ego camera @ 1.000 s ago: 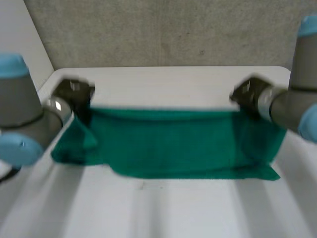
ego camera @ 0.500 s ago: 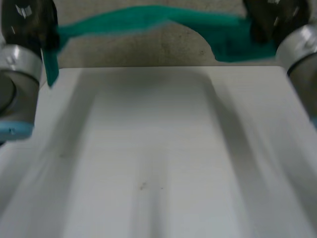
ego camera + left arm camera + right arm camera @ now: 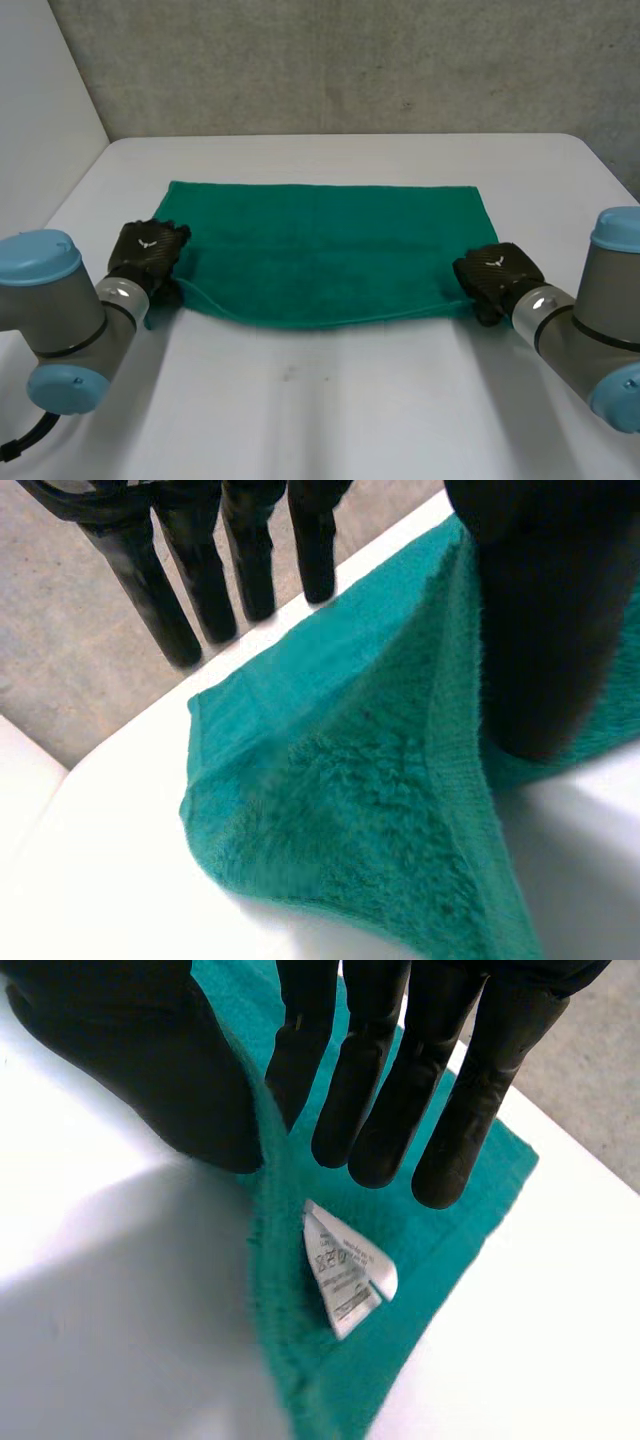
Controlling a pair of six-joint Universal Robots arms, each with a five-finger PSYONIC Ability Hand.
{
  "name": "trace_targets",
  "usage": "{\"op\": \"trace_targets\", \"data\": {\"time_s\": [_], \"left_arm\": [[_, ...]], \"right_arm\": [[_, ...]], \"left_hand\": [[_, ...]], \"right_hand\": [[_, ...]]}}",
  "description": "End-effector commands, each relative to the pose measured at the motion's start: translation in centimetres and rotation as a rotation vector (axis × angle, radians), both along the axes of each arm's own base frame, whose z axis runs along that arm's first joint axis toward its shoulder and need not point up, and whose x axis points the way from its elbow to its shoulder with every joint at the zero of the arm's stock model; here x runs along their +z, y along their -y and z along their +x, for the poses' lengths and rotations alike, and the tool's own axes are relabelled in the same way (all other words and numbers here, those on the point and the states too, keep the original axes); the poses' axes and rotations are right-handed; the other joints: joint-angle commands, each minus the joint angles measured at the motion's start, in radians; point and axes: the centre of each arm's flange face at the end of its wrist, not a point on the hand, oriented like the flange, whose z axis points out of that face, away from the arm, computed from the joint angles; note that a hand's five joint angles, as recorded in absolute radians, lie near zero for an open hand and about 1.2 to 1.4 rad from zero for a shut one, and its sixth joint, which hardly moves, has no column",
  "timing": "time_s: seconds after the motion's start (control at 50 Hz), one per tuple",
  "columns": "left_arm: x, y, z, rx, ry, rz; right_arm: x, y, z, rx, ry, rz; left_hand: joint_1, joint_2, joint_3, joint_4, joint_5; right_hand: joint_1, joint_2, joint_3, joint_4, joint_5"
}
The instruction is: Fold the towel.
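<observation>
Your left hand [image 3: 148, 255] sits at the near-left corner of the towel [image 3: 320, 250]. Its fingers [image 3: 235, 580] are straight and spread above the cloth, with the thumb set apart. The hem runs up between thumb and fingers, and the corner lies rumpled there. Your right hand [image 3: 497, 278] rests at the near-right corner, likewise spread, with its fingers [image 3: 375, 1090] straight over the cloth and its thumb over the table beside the edge. Just off those fingertips a creased white label [image 3: 345, 1280] lies on the towel; its print is too small to read. Each hand's back carries a small white mark, not legible. The green towel lies flat across the middle of the white table [image 3: 320, 420], its long sides running left to right.
</observation>
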Motion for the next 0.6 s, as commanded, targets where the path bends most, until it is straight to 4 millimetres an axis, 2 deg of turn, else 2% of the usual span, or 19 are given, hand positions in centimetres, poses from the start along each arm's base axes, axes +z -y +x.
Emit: {"op": "trace_targets", "data": {"time_s": [0.02, 0.1, 0.22, 0.26, 0.44, 0.48, 0.5, 0.52, 0.6], "left_arm": [[0.5, -0.2, 0.8, 0.023, 0.034, -0.011], [0.3, -0.5, 1.0, 0.028, 0.042, -0.001], [-0.1, -1.2, 2.2, 0.059, 0.069, 0.031], [0.4, -1.8, 2.9, 0.068, 0.102, 0.033], [1.8, -4.9, 3.8, 0.047, 0.217, 0.096], [1.8, -5.6, 4.0, 0.046, 0.221, 0.123], [1.7, -6.2, 4.2, 0.045, 0.224, 0.148], [1.7, -6.5, 4.3, 0.046, 0.225, 0.157], [2.9, -7.6, 4.6, 0.055, 0.236, 0.157]], "right_arm": [[0.7, 0.1, -1.3, -0.037, 0.001, -0.011], [0.8, 0.2, -1.4, -0.040, -0.002, -0.016], [0.8, 0.2, -1.6, -0.037, -0.021, -0.022], [0.7, 0.1, -1.6, -0.032, -0.030, -0.023], [1.4, -0.5, -1.7, -0.027, -0.040, -0.031], [1.6, -0.8, -1.8, -0.020, -0.055, -0.026], [1.6, -0.8, -1.8, -0.020, -0.055, -0.026], [1.8, -1.2, -1.8, -0.010, -0.079, -0.013], [2.5, -3.6, -2.3, 0.066, -0.223, 0.067]], "left_hand": [[-0.176, -0.211, -0.230, -0.221, -0.217], [-0.144, -0.178, -0.198, -0.188, -0.185], [0.082, 0.047, 0.028, 0.038, 0.041], [0.138, 0.103, 0.084, 0.093, 0.097], [0.150, 0.115, 0.095, 0.105, 0.109], [0.360, 0.325, 0.306, 0.315, 0.319], [0.748, 0.713, 0.694, 0.703, 0.707], [0.952, 0.917, 0.898, 0.907, 0.911], [0.954, 0.919, 0.900, 0.909, 0.913]], "right_hand": [[0.412, 0.218, 0.210, 0.207, 0.224], [0.412, 0.218, 0.210, 0.207, 0.224], [0.412, 0.218, 0.210, 0.207, 0.224], [0.412, 0.218, 0.210, 0.207, 0.224], [0.412, 0.218, 0.210, 0.207, 0.224], [0.412, 0.218, 0.210, 0.207, 0.224], [0.412, 0.218, 0.210, 0.207, 0.224], [0.412, 0.218, 0.210, 0.207, 0.224], [0.412, 0.218, 0.210, 0.207, 0.224]]}}
